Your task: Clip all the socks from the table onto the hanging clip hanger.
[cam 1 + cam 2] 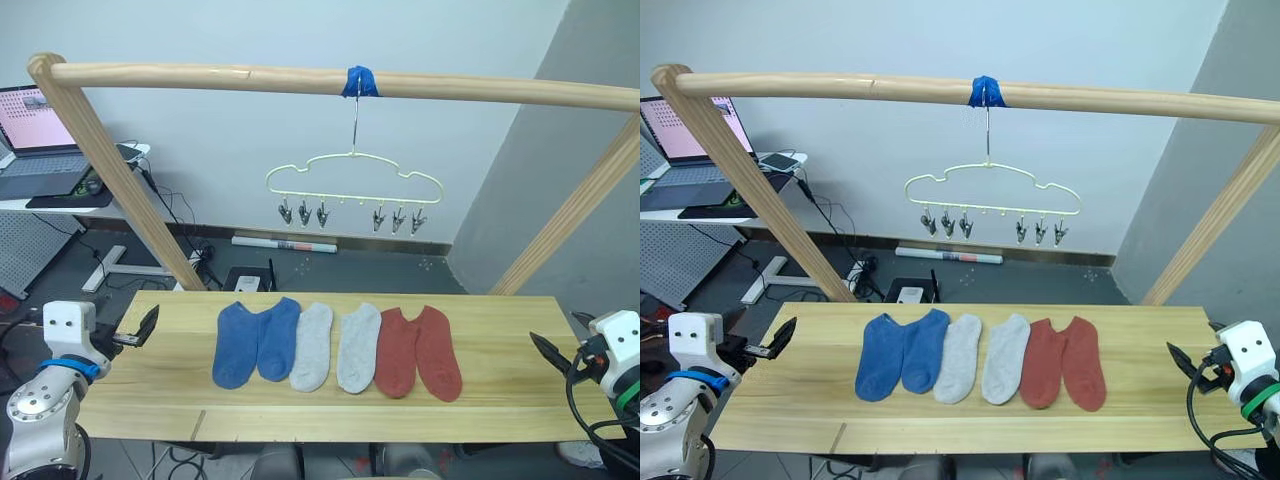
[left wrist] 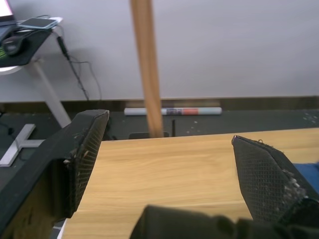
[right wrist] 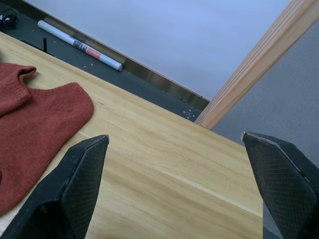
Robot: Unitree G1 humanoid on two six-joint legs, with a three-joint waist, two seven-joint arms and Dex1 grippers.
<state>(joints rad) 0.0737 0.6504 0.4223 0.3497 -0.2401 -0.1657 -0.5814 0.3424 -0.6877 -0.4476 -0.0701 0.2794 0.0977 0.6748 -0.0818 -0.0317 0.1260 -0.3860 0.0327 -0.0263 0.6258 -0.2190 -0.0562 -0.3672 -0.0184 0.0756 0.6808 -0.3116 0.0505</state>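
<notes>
Six socks in a row across the middle of the desk [image 1: 500, 385], toes toward the near edge: two blue socks [image 1: 255, 341] at the left, touching each other, two light grey socks [image 1: 336, 346] in the middle, two rust-red socks [image 1: 419, 351] at the right, also touching. Neighbours lying side by side, close or in contact all along the row. Above and beyond the far edge, one pale-yellow clip hanger [image 1: 352, 172] with a wavy outline, hung by its metal hook from a round wooden bar [image 1: 200, 76] at a wrap of blue tape [image 1: 358, 82]. Six metal clips [image 1: 303, 212] below the wire, three in a left group and three in a right group, none gripping a sock. Left hand [image 2: 167, 169] at the left end of the desk, fingers spread wide and nothing between them. Right hand [image 3: 182, 181] at the right end, fingers likewise spread wide and empty, the nearer red sock well apart from it. One laptop [image 1: 38, 130] on a side table far left. One rolled tube [image 1: 285, 244] on the floor by the wall.
</notes>
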